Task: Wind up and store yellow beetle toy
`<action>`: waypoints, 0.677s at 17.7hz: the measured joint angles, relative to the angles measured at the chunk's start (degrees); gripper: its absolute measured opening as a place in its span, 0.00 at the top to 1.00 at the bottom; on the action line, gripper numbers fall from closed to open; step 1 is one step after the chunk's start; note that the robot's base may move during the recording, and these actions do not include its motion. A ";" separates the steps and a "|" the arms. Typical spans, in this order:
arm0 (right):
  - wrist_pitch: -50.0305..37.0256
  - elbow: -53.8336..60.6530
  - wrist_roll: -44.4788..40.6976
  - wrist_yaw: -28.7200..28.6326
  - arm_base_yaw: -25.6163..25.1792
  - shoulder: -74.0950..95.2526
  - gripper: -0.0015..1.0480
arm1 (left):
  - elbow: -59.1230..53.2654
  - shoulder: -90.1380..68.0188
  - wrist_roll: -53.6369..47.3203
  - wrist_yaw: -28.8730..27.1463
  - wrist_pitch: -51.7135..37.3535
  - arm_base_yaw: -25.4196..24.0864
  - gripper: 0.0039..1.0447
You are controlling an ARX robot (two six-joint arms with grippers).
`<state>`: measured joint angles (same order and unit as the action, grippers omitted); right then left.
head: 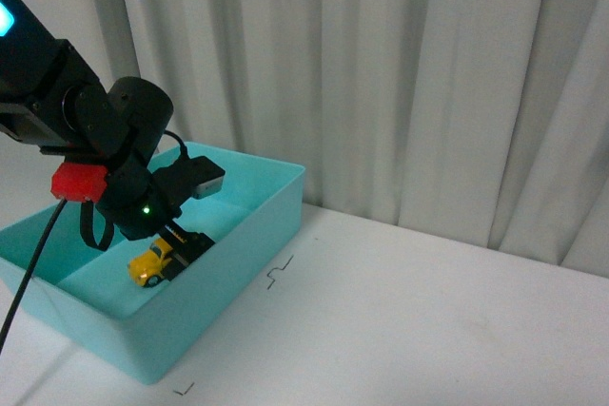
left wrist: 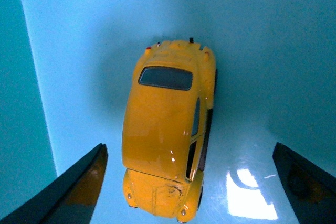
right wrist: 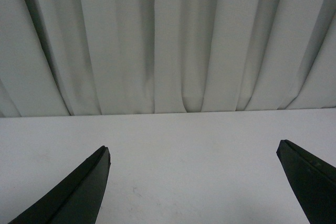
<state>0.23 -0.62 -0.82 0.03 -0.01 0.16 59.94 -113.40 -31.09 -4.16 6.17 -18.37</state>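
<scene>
The yellow beetle toy (head: 150,263) rests on the floor of the turquoise box (head: 257,221), on its wheels. In the left wrist view the yellow beetle toy (left wrist: 165,129) lies between my left gripper's two dark fingers, and neither finger touches it. My left gripper (head: 176,252) reaches down into the box, open, just over the car. The left gripper (left wrist: 190,174) shows wide gaps on both sides of the toy. My right gripper (right wrist: 193,179) is open above bare white table, holding nothing; it is out of the front view.
The box stands on a white table (head: 409,320) at the front left. Small black corner marks (head: 279,273) are drawn on the table beside the box. A pale pleated curtain (head: 400,73) hangs behind the table.
</scene>
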 joint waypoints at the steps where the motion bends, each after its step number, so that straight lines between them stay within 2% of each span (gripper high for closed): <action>1: 0.00 0.00 0.00 0.00 0.00 0.00 0.06 | 0.00 1.70 1.38 2.21 0.13 0.00 0.05; 7: 0.00 0.00 0.00 0.00 0.00 0.00 0.06 | -1.64 18.53 4.09 9.84 0.24 -0.28 0.06; 10: 0.00 0.00 0.00 0.00 0.00 0.00 0.06 | -6.75 30.58 4.11 13.64 -0.24 -0.81 0.06; 11: 0.00 0.00 -0.02 0.00 0.00 0.00 0.06 | -13.05 34.47 8.20 18.05 -15.85 -1.20 0.14; 12: -0.04 0.00 0.00 0.09 0.00 -0.02 0.06 | -17.97 38.40 12.52 20.79 -24.00 -1.01 0.21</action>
<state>0.19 -0.62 -0.82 0.12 -0.01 0.14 41.98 -75.00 -18.57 16.62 -17.82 -19.38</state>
